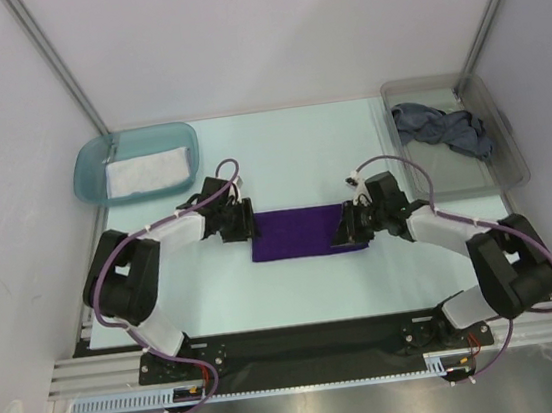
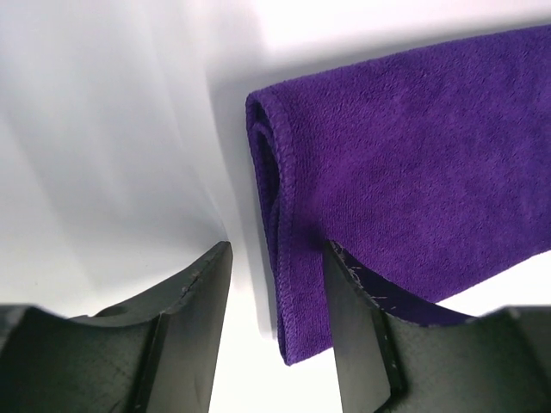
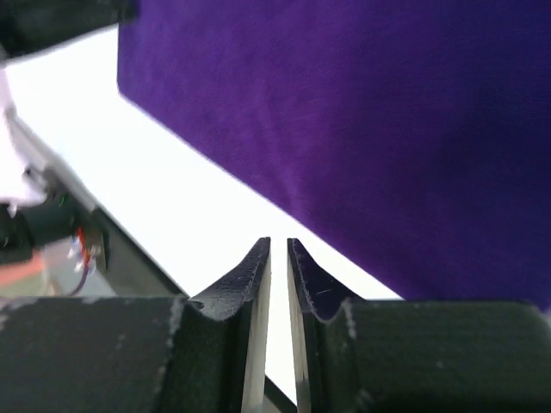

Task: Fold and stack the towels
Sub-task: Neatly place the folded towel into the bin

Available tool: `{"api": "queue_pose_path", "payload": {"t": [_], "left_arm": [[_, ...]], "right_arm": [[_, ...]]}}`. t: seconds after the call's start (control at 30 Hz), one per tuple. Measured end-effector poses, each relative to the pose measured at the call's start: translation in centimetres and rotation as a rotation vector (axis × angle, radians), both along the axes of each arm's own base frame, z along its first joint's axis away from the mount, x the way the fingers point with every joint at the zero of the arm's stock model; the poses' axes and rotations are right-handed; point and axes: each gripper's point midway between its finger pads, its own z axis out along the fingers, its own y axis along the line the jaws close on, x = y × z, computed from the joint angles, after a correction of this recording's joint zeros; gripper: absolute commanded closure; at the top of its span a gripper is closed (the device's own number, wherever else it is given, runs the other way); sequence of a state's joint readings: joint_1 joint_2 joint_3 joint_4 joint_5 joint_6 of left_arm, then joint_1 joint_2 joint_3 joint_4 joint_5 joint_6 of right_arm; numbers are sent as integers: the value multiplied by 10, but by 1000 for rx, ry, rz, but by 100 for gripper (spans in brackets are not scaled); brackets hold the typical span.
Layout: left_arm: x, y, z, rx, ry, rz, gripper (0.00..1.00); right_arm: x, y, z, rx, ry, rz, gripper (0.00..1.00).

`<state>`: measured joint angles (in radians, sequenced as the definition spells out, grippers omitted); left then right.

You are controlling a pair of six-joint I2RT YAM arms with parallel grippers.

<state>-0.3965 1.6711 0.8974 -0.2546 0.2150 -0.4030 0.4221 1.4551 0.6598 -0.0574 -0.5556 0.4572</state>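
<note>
Purple towel [image 1: 304, 231] is sitting dead centre of the top view on the pale surface [image 1: 280, 156], folded into a long strip. On the left wrist cam I can see doubled-over layers at its end, so at least one fold is in. Left pincer [image 2: 275, 249] is open and straddles that folded end, one finger on bare surface and the other over the cloth, not pinching anything as far as I can tell. Right pincer [image 3: 278, 245] sits at the strip's other end, right of centre, and is all but closed, just a thin slit between the fingers with no cloth in it. The towel's edge lies just beside it. Progress-wise, a white towel [image 1: 151, 171] lies folded flat in the teal tray [image 1: 83, 175] in the upper left, which I reckon is the start of the stack. A grey-blue towel [image 1: 443, 128] is crumpled in the clear bin [image 1: 423, 173] in the upper right, not folded at all. So my guess is we're somewhere short of halfway: one stacked, purple partly folded and probably needing another fold across before it goes to the tray, grey-blue one not yet begun. Can't see any other towels from these views.
</note>
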Motion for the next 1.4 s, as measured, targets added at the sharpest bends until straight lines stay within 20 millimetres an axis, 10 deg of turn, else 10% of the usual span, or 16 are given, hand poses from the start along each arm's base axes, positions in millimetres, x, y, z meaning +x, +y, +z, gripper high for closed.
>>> {"api": "queue_pose_path", "payload": {"t": [0.4,1.0,1.23,1.4], "left_arm": [[10,-5,-2,-17,-18,12,52],[12,-21,-1,-72,-35,23,51],[11,-26,-4,-58,-26,54,67],[9,-31,-5,-27,-4,60,100]], "right_arm": [[2,-79,-30,-292,48,-235,90],[-2,-87,-39,-332,51,-259,90],[-4,-90,-34,-333,32,-267,90],[-3,-89,-27,-321,11,-270,78]]}}
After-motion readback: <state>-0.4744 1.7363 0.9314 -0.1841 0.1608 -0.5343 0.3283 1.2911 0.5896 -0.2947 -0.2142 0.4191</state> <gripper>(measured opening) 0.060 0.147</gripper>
